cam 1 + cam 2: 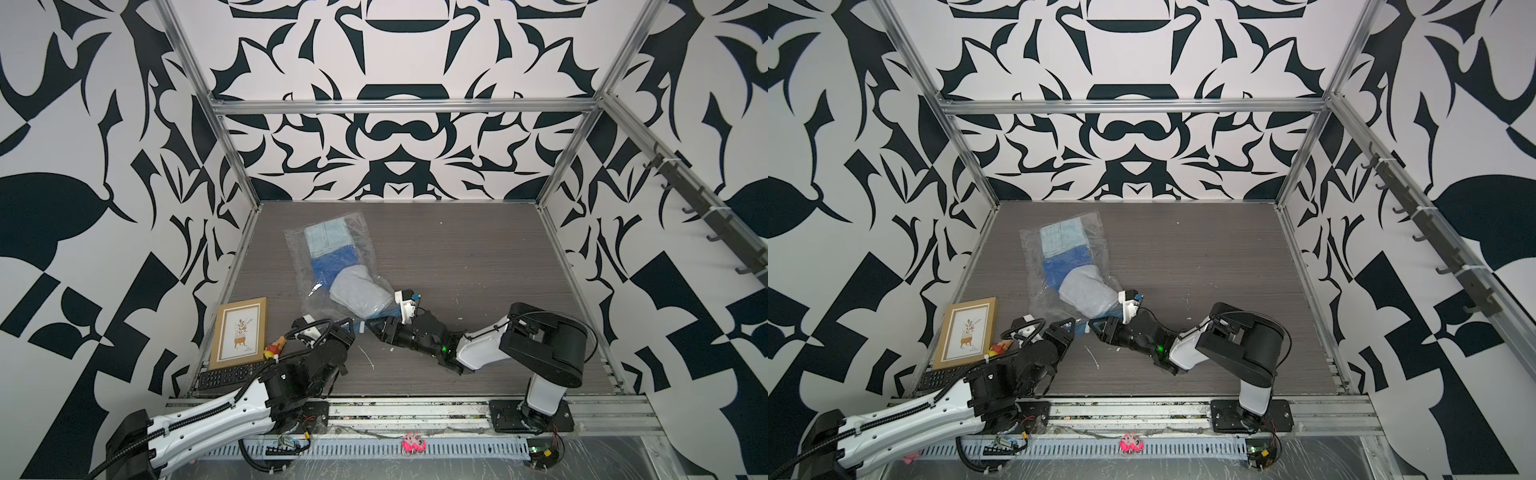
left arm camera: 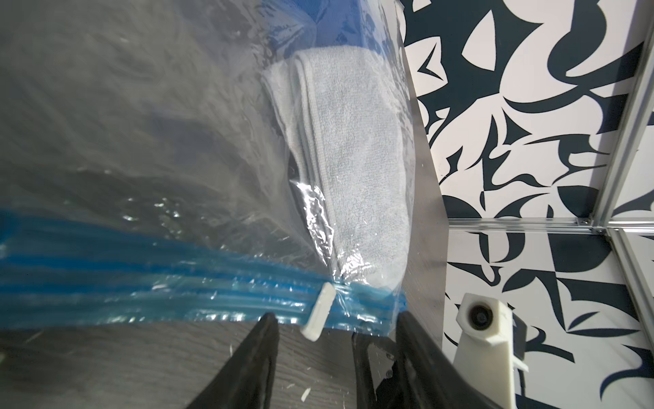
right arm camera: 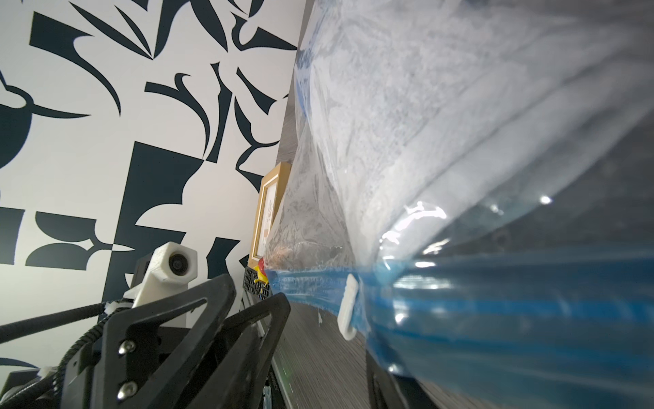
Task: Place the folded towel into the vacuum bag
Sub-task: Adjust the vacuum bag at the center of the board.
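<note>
Left claw (image 1: 353, 326) sits low at the near end of the vacuum bag (image 1: 297, 257). From its wrist camera I see its dark fingers spread, with the white slider clip (image 2: 318, 311) just ahead of the gap on the blue zip strip (image 2: 141, 276); nothing is pinched. Right claw (image 1: 376, 328) faces it from the opposite side, at the same end of the strip. Plastic drapes over most of it in its own wrist view, so I cannot tell whether it grips the strip or only rests against it. My reading is that the pair are posed there to handle the mouth, one steadying the strip and one working the clip.

The folded towel (image 1: 359, 291), which I take to be the grey one, lies inside the bag nearest the mouth, at a slant. A dark blue towel (image 1: 332, 266) and a pale blue towel (image 1: 326, 239) sit deeper in. I judge the placing done or nearly so. In the left wrist view the grey end reaches right up to the zip strip, and I think it could snag there if the mouth were closed.

The bag lies crinkled on the grey surface (image 1: 478, 270), mouth toward the arms. A picture frame (image 1: 241, 332) lies just beside the left arm, with a small yellow-and-red toy (image 1: 276, 349) and a black remote (image 1: 226, 376) at its near edge. They are apart from the bag but crowd that arm's room to swing. White scraps dot the surface near the claws; none blocks anything.
</note>
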`<state>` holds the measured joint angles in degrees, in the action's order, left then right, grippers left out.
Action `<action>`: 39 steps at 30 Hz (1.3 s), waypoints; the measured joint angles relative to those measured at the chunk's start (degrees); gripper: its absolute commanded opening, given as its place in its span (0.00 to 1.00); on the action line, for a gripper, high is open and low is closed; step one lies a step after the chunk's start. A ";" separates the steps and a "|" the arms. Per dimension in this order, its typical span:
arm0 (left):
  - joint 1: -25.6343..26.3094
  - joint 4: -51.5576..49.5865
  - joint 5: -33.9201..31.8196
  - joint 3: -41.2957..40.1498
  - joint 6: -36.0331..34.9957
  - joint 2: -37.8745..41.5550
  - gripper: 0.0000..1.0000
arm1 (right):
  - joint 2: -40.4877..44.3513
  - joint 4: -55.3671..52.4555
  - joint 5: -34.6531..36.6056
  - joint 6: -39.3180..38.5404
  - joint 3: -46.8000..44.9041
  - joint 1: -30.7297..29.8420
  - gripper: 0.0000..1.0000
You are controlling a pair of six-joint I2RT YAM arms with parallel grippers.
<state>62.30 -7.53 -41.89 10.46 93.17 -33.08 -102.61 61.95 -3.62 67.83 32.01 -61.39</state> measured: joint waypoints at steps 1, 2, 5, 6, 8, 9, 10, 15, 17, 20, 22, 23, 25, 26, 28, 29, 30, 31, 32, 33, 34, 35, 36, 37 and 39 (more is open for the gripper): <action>-0.26 0.70 -0.04 0.00 -0.15 -0.79 0.50 | -0.09 0.02 -0.17 0.02 0.15 0.00 0.51; -0.57 1.36 -0.04 0.00 -0.35 -1.38 0.47 | -0.13 0.00 -0.24 0.04 0.33 0.00 0.52; -1.62 3.21 0.31 0.00 -1.44 -2.78 0.51 | -0.24 -0.04 -0.46 0.13 0.83 0.00 0.49; -1.92 3.74 0.52 0.00 -1.62 -3.04 0.56 | -0.24 -0.09 -0.46 0.15 0.94 0.00 0.48; -2.43 4.20 1.27 0.02 -2.16 -3.28 0.65 | -0.22 -0.70 -0.50 0.09 1.29 0.00 0.43; -2.56 4.02 1.66 0.09 -2.25 -3.26 0.68 | -0.22 -1.18 -0.55 0.04 1.55 0.00 0.40; -2.64 3.26 2.19 0.37 -2.51 -3.13 0.70 | -0.22 -1.64 -0.55 -0.22 1.79 0.00 0.36; -2.73 -2.97 4.50 3.45 -2.51 0.04 0.72 | -0.22 -5.07 -0.35 -1.20 3.65 0.00 0.15; -2.71 -6.36 5.29 4.55 -2.16 2.47 0.73 | -0.20 -6.38 -0.11 -1.84 4.39 0.00 0.07; -2.71 -11.54 6.23 5.25 -1.27 6.29 0.77 | -0.20 -8.02 0.15 -2.23 4.98 0.00 0.00; -2.73 -14.80 6.97 5.44 -0.90 8.61 0.81 | -0.20 -8.94 0.26 -2.29 5.25 0.00 0.00; -2.73 -16.37 7.39 5.51 -0.68 9.77 0.83 | -0.13 -9.44 0.26 -2.29 5.49 0.00 0.00; -2.73 -18.69 8.02 5.51 -0.26 11.13 0.84 | 0.20 -10.69 0.24 -2.32 5.97 0.00 0.00; -2.73 -19.82 8.50 5.51 -0.11 11.56 0.88 | 0.48 -11.37 0.26 -2.34 6.32 0.00 0.00; -2.73 -21.42 9.22 5.51 0.24 11.65 0.91 | 1.11 -12.17 0.24 -2.36 6.93 0.00 0.00; -2.73 -21.90 9.68 5.51 0.61 11.45 0.92 | 1.55 -12.61 0.24 -2.36 7.28 0.00 0.00; -2.73 -22.03 10.01 5.51 0.81 11.17 0.93 | 2.03 -12.94 0.24 -2.36 7.58 0.00 0.00; -2.73 -21.99 10.34 5.51 1.05 10.64 0.94 | 2.60 -13.29 0.24 -2.38 7.91 0.00 0.00; -2.73 -21.84 10.67 5.49 1.33 9.86 0.95 | 3.13 -13.55 0.24 -2.36 8.26 0.00 0.00; -2.73 -21.64 10.86 5.49 1.44 9.11 0.95 | 3.50 -13.68 0.26 -2.34 8.52 0.02 0.00; -2.73 -21.18 11.04 5.46 1.60 8.15 0.96 | 3.87 -13.75 0.24 -2.32 8.83 0.02 0.00; -2.73 -20.41 11.08 5.33 1.79 7.19 0.96 | 4.09 -13.92 0.22 -2.29 9.18 0.02 0.00; -2.73 -19.58 11.02 5.11 1.90 6.54 0.96 | 4.22 -14.08 0.17 -2.29 9.42 0.00 0.00; -2.73 -18.47 10.82 4.68 1.99 5.97 0.96 | 4.31 -14.29 0.11 -2.27 9.68 0.00 0.00; -2.73 -16.28 9.94 3.82 1.92 5.40 0.95 | 4.44 -14.75 -0.02 -2.23 9.84 0.00 0.00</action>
<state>59.57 -23.81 -31.94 14.28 95.09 -27.68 -98.17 47.20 -3.64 65.60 41.85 -61.39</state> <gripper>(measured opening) 0.956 0.046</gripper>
